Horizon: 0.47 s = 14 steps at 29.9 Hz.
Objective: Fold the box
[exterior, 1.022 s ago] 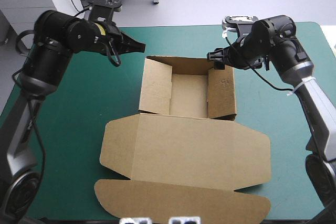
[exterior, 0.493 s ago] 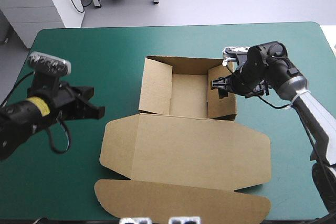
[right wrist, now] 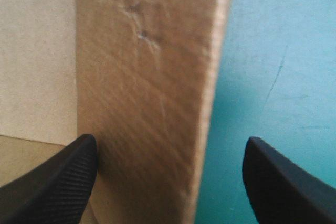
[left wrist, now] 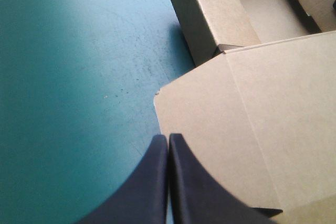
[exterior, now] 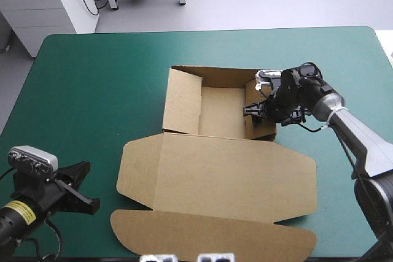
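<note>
High camera looks forward and down, taking in the whole counter (exterior: 92, 65). Left wrist camera sits at the near-left corner, facing across the flat lid of the box (left wrist: 262, 119). Right wrist camera is pressed close to the box's right wall. All three share that box.

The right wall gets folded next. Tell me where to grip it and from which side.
Grip the free top edge of the right wall from above. It stands upright, a thin sheet, so the open right hand can straddle it: one finger inside the box, one over the teal-green cover.
</note>
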Available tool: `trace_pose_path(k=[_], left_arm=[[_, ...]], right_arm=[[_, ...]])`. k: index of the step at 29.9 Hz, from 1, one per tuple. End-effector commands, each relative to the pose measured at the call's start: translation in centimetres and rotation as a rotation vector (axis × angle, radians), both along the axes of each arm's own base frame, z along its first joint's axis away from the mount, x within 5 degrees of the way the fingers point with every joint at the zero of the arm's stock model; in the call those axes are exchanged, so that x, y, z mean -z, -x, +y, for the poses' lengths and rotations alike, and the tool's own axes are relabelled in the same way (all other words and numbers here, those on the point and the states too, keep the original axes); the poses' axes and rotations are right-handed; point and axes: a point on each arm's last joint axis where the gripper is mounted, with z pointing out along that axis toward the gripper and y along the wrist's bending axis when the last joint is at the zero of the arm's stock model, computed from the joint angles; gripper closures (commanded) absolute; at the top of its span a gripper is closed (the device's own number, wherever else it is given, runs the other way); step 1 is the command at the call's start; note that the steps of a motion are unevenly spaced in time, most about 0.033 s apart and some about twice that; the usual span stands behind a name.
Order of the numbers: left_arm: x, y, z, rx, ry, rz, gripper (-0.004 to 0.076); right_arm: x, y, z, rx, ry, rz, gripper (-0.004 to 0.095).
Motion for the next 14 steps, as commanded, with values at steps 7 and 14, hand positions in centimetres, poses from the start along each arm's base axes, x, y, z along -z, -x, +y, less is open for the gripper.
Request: trace_pose_path(k=[7,14], left_arm=[[1.7,0.3,0.2,0.000,0.027,-0.050,0.0732],[1.9,0.3,0.1,0.001,0.021,-0.049,0.0732]], right_arm=[[-0.5,-0.6,0.2,-0.057,-0.006,-0.045,0.0827],[-5.7,-0.2,-1.6,-0.089,0.112,-0.101,0.0928]])
